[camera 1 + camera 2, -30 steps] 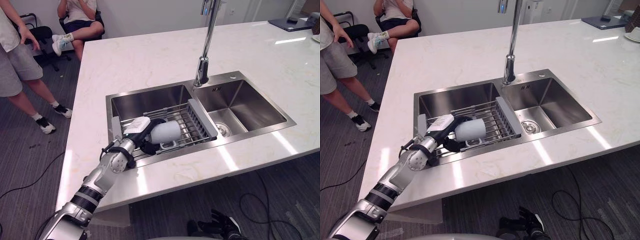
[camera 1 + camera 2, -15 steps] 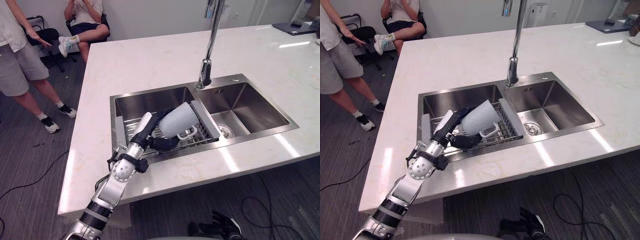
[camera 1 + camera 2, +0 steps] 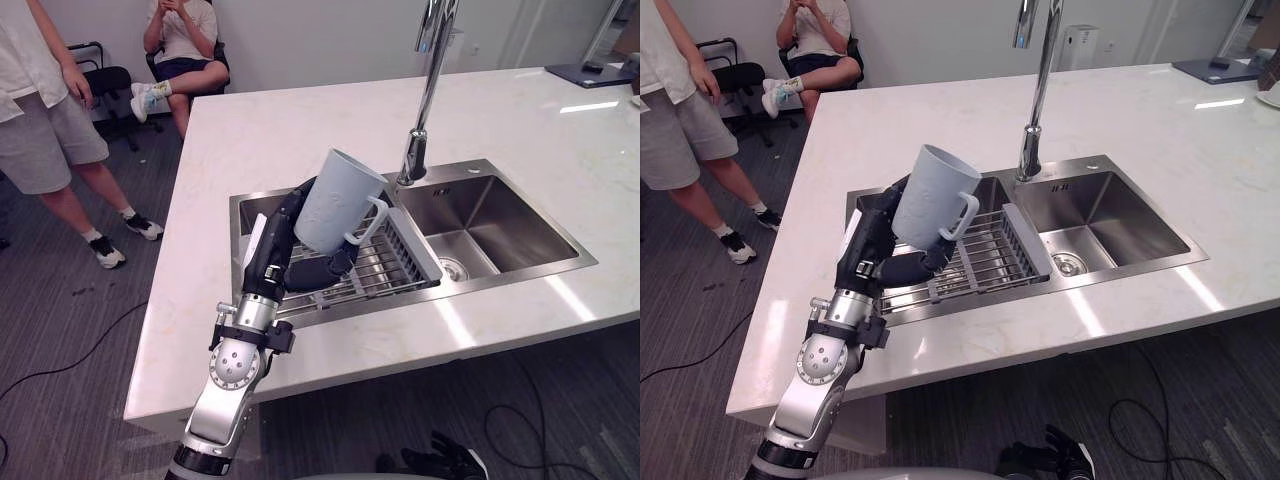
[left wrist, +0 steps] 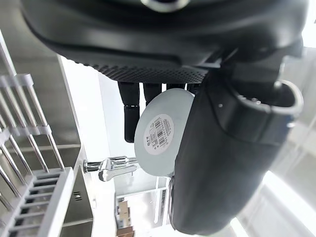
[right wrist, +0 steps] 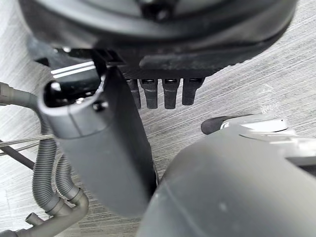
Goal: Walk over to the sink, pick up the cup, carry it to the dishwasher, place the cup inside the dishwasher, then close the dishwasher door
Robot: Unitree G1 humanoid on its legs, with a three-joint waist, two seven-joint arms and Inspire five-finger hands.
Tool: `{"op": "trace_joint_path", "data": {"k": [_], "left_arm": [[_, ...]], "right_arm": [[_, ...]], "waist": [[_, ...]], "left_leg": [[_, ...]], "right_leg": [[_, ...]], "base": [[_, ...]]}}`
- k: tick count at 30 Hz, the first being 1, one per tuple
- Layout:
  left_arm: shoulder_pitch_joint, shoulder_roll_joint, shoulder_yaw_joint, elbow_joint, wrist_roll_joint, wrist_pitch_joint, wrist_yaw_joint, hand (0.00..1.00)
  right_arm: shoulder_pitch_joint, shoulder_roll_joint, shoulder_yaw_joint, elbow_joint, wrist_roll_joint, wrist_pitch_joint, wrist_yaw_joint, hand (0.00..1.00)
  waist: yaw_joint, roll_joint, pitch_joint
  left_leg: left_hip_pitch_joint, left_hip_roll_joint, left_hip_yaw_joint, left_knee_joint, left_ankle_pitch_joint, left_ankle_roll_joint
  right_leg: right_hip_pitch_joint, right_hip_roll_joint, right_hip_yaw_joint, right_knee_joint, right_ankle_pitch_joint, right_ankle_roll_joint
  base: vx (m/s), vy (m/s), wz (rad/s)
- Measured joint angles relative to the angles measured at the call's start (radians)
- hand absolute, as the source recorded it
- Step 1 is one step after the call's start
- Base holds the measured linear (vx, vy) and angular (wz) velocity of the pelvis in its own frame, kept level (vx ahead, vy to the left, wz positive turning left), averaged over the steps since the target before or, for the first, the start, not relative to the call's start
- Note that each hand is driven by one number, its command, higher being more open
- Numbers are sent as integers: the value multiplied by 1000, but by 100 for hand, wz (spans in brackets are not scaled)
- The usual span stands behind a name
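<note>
Holding one cup (image 3: 335,200) above two-basin sink (image 3: 505,215), left hand (image 3: 272,255) curled round it; right hand (image 5: 207,34) relaxed

I saw L hand (image 3: 872,250) curled round the pale cup (image 3: 930,200), held tilted, mouth up, handle toward the sink's (image 3: 1095,205) R basin, above the wire rack (image 3: 990,262) in the L basin. Faucet (image 3: 1036,100) stood at the sink's far edge. Beyond the counter's (image 3: 1160,130) far-left corner: one standing person (image 3: 675,110), one seated person (image 3: 815,40).
</note>
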Motion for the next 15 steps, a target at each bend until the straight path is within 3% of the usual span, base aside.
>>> {"op": "trace_joint_path", "data": {"k": [8,15], "left_arm": [[140,-30,39,-81,-55,-6,19,30],[188,-38,39,-134,-78,-11,18,30]], "right_arm": [[29,13,8,-30,0,0,-9,90],[54,16,20,-102,0,-1,-16,90]], "waist": [[26,-20,-25],[34,-24,-43]], "left_leg": [[-3,14,55,68,-52,1],[-67,27,93,161,-99,10]], "right_leg": [[-6,13,56,10,4,5],[-65,19,90,39,10,13]], "base": [[-28,9,-21],[-14,19,-17]]}}
